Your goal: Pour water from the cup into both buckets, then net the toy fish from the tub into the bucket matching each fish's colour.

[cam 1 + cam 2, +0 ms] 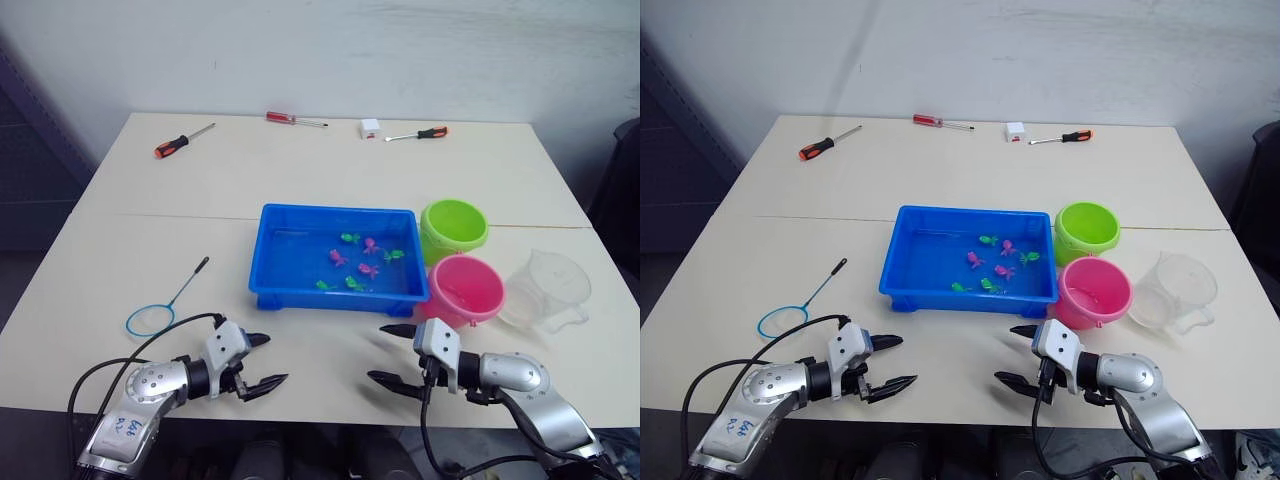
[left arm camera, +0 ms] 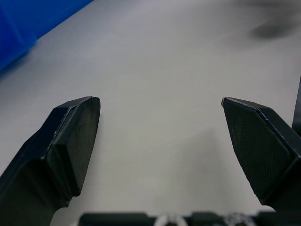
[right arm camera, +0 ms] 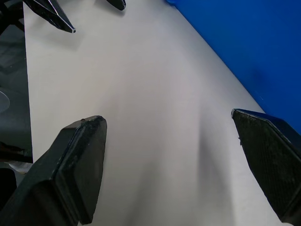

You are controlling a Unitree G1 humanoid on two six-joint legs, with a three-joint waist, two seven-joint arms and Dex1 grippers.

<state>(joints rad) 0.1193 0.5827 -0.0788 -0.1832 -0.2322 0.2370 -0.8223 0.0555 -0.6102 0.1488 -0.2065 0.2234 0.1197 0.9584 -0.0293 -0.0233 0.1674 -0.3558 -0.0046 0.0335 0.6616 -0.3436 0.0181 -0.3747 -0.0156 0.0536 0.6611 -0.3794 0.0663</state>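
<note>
**Inspector:** Near the table's front edge, both grippers hover low, facing each other. Left gripper (image 1: 262, 362): fingers spread apart, holding nothing. Right gripper (image 1: 392, 354): likewise spread and empty.

**Assistant:** And the cup?

**Inspector:** The clear measuring cup (image 1: 547, 289) stands on the table at the robot's right, just beside the pink bucket (image 1: 463, 290); the lime green bucket (image 1: 453, 228) sits just behind the pink one. From the right gripper the cup lies forward and further right, beyond the pink bucket.

**Assistant:** Handling?

**Inspector:** I judge it light, thin-walled and smooth, so likely slippery and apt to flex. I would grip the side handle, which I can see on its right, toward the table's front edge.

**Assistant:** The rest?

**Inspector:** The blue tub (image 1: 283, 287) sits centre, with green and pink toy fish (image 1: 368, 270) inside. The net (image 1: 152, 318) lies flat to the left of the left gripper's fingers and a little ahead.
</note>
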